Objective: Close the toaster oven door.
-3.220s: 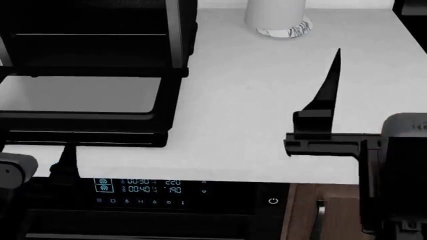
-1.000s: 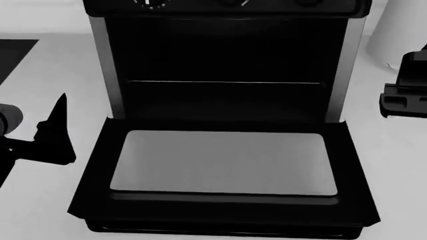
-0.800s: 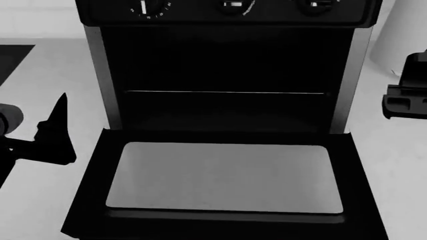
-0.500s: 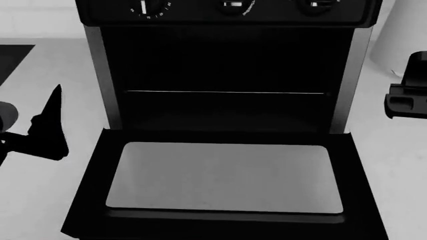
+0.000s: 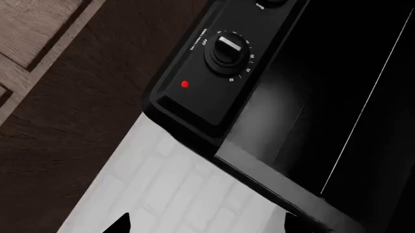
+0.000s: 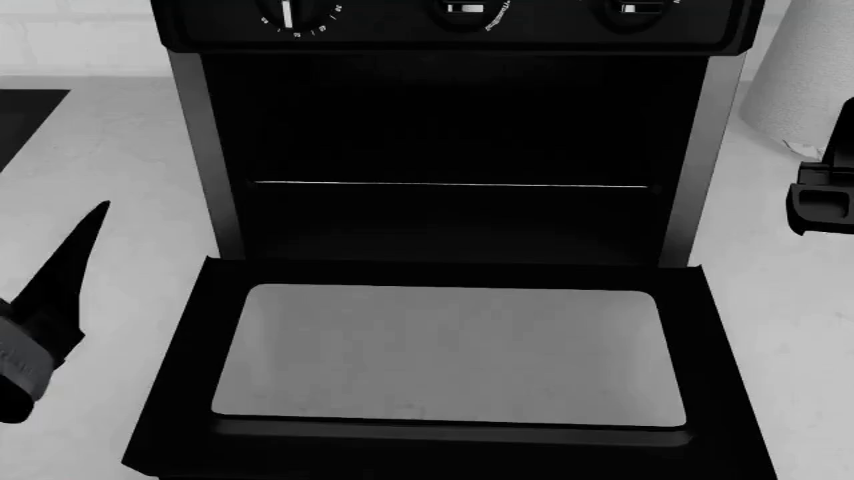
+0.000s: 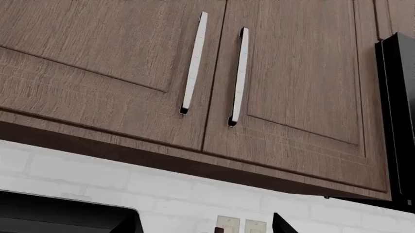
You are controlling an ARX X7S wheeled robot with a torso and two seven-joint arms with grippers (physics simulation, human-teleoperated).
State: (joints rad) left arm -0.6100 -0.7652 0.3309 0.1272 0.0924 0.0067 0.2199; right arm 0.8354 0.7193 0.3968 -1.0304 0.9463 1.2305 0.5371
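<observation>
The toaster oven stands black and boxy in front of me, its three knobs along the top panel and its cavity dark with one wire rack. The toaster oven door lies folded down flat toward me, its grey glass facing up; the handle is out of view. My left gripper hangs left of the door, apart from it. In the left wrist view, the left gripper is open and empty below a knob. My right gripper sits at the oven's right, and the right gripper shows open fingertips.
A white paper towel roll stands at the back right on the pale counter. A dark cooktop corner shows at the left. The right wrist view faces brown wall cabinets, white brick wall and outlets.
The head view swung from the counter to face the oven squarely. Over the last second the left gripper dropped lower and left; the right gripper slid toward the right edge.
</observation>
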